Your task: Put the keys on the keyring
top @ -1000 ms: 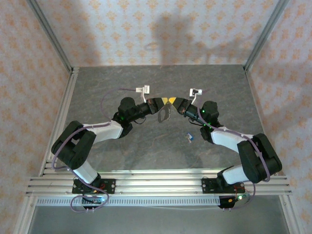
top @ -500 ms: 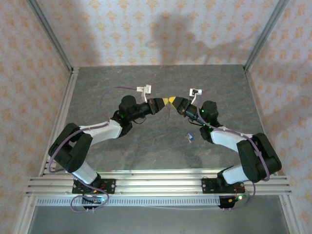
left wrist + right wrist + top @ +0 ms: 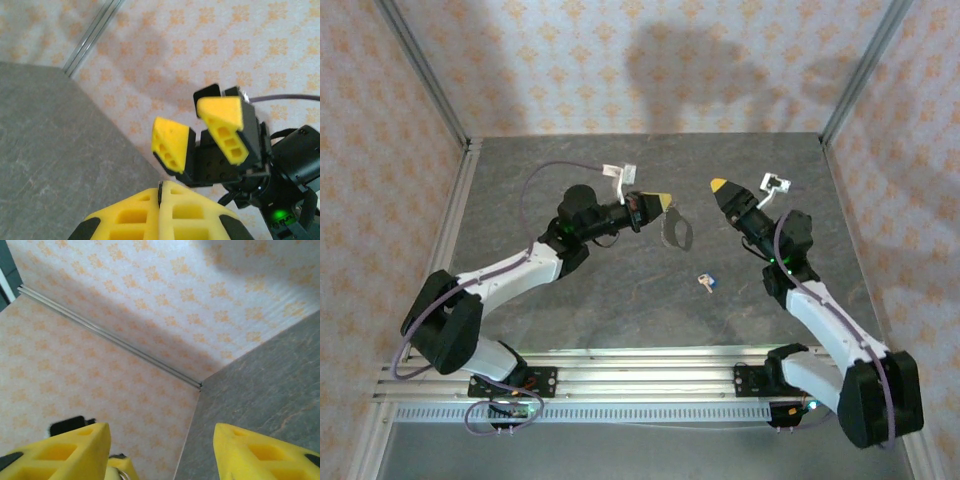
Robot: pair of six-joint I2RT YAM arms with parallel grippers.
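OK, blue-headed key (image 3: 706, 283) lies loose on the table (image 3: 620, 300) just right of frame centre, above it the keyring (image 3: 676, 230) dangles as a loop from the left gripper (image 3: 661, 201), clamped shut on its top end, and upper right the right gripper (image 3: 719, 186) has jaws apart, empty.

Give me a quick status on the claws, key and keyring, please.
Left claw shut on keyring, loop dangling. Right claw open, empty. Blue key loose on table, not threaded. Nothing in the way.
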